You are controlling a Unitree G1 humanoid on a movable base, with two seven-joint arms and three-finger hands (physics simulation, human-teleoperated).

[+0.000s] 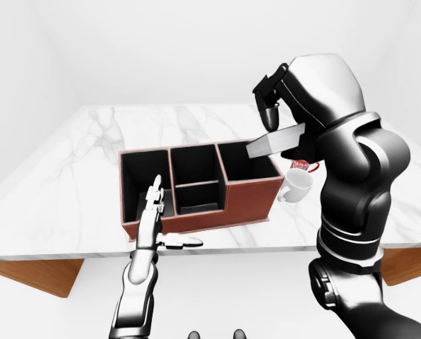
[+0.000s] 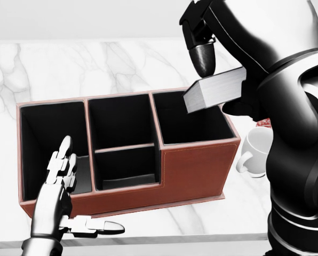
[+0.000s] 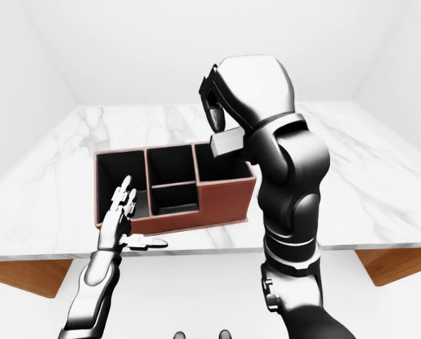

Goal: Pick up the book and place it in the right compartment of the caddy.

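The book [image 2: 215, 90], a pale grey block, is held in my right hand [image 2: 206, 66], whose dark fingers close on its top edge. It hangs tilted just above the far right corner of the caddy's right compartment [image 2: 188, 122]. The caddy [image 2: 196, 162] is red-brown with black insides, and stands on the marble table [image 1: 69, 162]. My left hand [image 2: 73, 192] is open and empty, with its fingers upright against the caddy's near left wall. My right arm hides the book's right end.
A white mug [image 1: 297, 185] stands on the table just right of the caddy, with a small red thing [image 1: 304, 166] behind it. The table's near edge [image 1: 253, 247] runs just below the caddy. My right arm fills the right side of the views.
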